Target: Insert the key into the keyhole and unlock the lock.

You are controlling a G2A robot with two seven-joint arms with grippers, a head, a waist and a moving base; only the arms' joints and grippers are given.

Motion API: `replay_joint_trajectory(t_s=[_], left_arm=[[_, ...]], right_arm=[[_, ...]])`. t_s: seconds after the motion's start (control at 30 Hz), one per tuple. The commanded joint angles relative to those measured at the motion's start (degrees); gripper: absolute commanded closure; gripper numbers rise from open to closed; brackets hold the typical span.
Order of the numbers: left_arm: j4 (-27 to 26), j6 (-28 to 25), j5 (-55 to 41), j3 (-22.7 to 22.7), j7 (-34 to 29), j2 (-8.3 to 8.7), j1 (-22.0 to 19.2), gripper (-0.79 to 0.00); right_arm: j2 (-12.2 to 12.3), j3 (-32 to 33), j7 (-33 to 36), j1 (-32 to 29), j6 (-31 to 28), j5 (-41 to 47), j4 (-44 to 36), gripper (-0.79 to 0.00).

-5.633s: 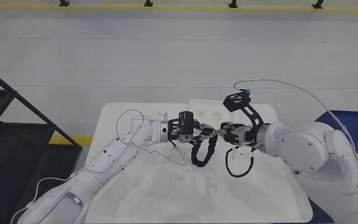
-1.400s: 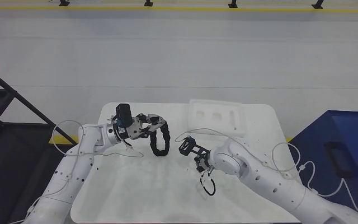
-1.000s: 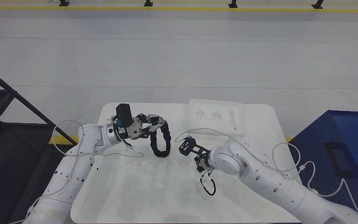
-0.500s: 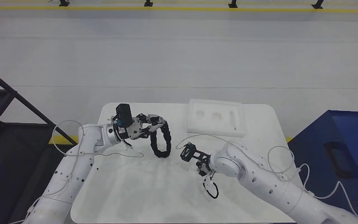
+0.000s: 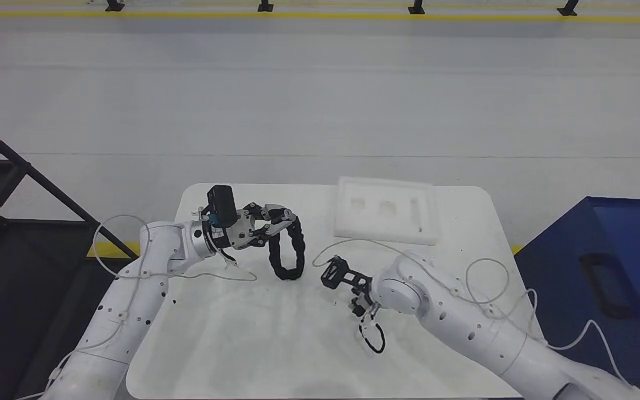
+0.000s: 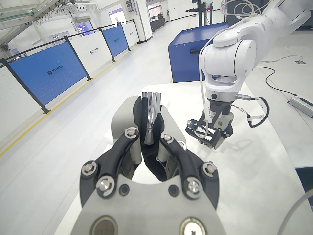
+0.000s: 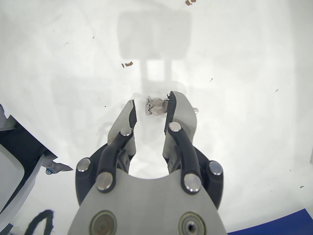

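Where the left fingers (image 6: 121, 121) clench: the lock (image 6: 151, 108), chrome barrel jutting past their tips, black cable looping away beyond them.
Right fingers (image 7: 181, 113): spread apart, tips down close over the bench (image 7: 220, 50).
Key (image 7: 158, 108): between the right fingers, touching one pad, a gap to the other.
Lock and key: well apart, the key at the right fingers only.

A finger (image 7: 182, 116) of the right gripper (image 7: 152, 102) is covering part of the key (image 7: 157, 108). The left gripper (image 6: 149, 135) is hiding the lock's (image 6: 152, 103) near end.
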Motion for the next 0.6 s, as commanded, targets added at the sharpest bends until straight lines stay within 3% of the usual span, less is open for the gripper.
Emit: replay_joint_trajectory(t_s=[0.0,0.3,0.57], left_arm=[[0.0,0.0,0.0,0.0,0.0,0.0,0.0,0.0],[0.0,0.0,0.0,0.0,0.0,0.0,0.0,0.0],[0.0,0.0,0.0,0.0,0.0,0.0,0.0,0.0]], right_arm=[[-0.23,-0.11,0.36,0.06,0.06,-0.27,0.16,0.0],[-0.41,2.41,1.02,0.26,-0.27,1.44,-0.83,0.0],[2.55,11.89,4.88,-1.68,0.7,4.35,-10.4,0.0]])
